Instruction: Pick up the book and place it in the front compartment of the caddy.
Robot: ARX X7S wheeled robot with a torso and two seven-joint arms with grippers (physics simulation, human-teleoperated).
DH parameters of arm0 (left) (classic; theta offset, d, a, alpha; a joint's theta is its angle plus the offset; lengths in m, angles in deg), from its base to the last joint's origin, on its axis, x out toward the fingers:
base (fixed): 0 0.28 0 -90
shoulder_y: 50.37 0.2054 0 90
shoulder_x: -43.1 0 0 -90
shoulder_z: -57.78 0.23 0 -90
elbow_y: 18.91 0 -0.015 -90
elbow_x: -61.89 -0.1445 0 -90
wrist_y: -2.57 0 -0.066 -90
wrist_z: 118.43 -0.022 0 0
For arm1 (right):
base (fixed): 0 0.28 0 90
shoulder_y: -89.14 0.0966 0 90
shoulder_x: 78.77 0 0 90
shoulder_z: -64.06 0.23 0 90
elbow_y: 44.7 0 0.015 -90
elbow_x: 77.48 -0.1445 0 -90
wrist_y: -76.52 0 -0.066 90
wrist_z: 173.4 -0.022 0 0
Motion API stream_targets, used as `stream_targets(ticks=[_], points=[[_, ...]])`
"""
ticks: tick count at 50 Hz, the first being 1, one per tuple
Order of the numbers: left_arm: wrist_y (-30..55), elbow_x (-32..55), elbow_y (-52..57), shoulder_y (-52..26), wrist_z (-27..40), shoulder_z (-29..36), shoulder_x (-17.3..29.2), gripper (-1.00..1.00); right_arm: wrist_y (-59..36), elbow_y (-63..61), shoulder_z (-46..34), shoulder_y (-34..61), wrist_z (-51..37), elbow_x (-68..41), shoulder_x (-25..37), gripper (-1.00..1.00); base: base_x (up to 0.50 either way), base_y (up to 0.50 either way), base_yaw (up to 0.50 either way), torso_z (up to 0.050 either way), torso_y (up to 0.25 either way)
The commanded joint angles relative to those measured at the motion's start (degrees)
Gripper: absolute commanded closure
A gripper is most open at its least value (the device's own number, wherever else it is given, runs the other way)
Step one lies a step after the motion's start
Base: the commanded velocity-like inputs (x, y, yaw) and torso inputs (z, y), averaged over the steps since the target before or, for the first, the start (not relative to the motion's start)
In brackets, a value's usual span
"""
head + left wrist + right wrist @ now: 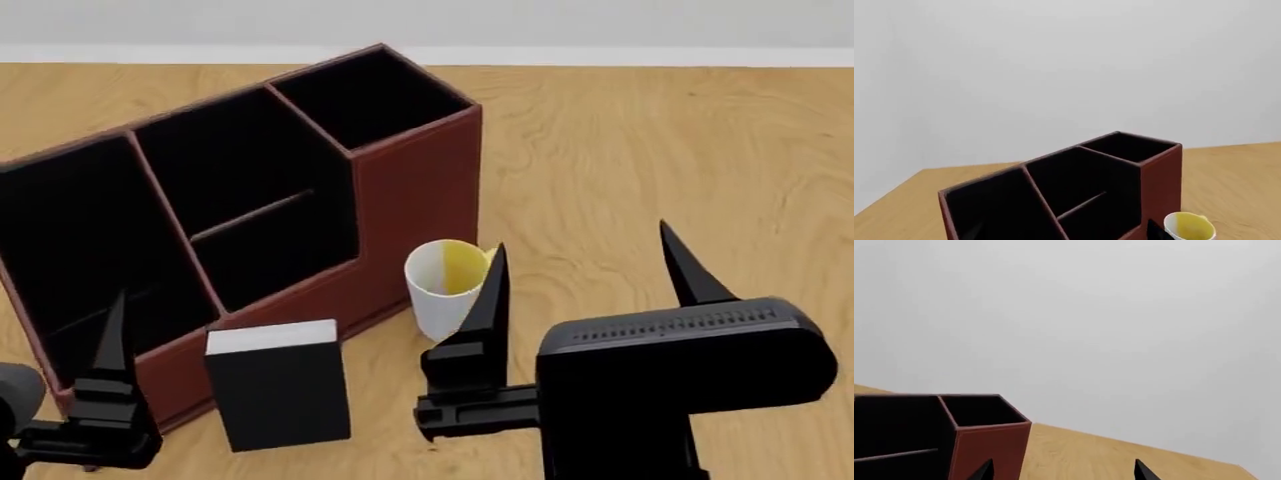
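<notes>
The dark red caddy (416, 170) stands at the left of the wooden table, its black sections open to the top. It also shows in the left wrist view (1162, 175) and the right wrist view (987, 445). The black book (278, 395) with white page edges stands upright on the table against the caddy's low front wall, held by nothing. My right gripper (587, 285) is open and empty, to the right of the book, with the cup by its left finger. My left gripper (1064, 232) is open and empty, close before the caddy; one finger (110, 350) shows left of the book.
A white cup (445, 285) with a yellow inside stands on the table by the caddy's right front corner, just right of the book; it also shows in the left wrist view (1189, 226). Bare wooden table (667, 150) spreads to the right. A white wall lies behind.
</notes>
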Motion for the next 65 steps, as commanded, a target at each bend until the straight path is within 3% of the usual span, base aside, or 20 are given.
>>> stream_targets(ticks=[1, 40, 48, 53, 54, 59, 65], points=[[-0.16, 0.59, 0.22, 0.29, 0.35, -0.26, 0.23, -1.00, 0.10, 0.12, -0.39, -0.15, -0.32, -0.22, 0.21, -1.00, 0.50, 0.00, 0.00, 0.000, 0.011], [-0.15, 2.36, 0.17, 0.45, 1.56, -0.31, 1.18, -1.00, 1.04, 1.72, -2.92, -1.05, -0.51, -1.73, 0.90, -1.00, 0.45, 0.00, 0.00, 0.000, 0.002], [3.87, 3.99, 2.25, -0.48, 0.82, -1.22, 2.50, -1.00, 1.50, 1.88, -3.18, -1.15, 0.03, -2.43, 1.22, -1.00, 0.00, 0.00, 0.00, 0.000, 0.000], [12.23, 7.31, 6.73, -3.42, -1.13, -2.74, 5.04, -1.00, 1.02, 1.52, -2.73, -0.87, 0.35, -2.83, 1.44, -1.00, 0.00, 0.00, 0.00, 0.000, 0.000], [13.21, 9.78, 7.09, -4.02, -0.49, -2.70, 6.78, -1.00, 0.67, 1.28, -2.63, -0.67, 0.36, -2.85, 1.48, -1.00, 0.00, 0.00, 0.00, 0.000, 0.000], [17.41, 39.25, 7.09, -7.20, 13.39, -10.79, 14.21, -1.00, -0.29, 0.33, -2.49, 0.05, 0.20, -2.85, 1.59, -1.00, 0.00, 0.00, 0.00, 0.000, 0.000], [23.54, 58.48, 6.39, -10.77, 20.39, -16.73, 16.63, -1.00, -1.88, -1.33, -2.72, 0.55, 0.05, -2.97, 1.65, -1.00, 0.00, 0.00, 0.00, 0.000, 0.000]])
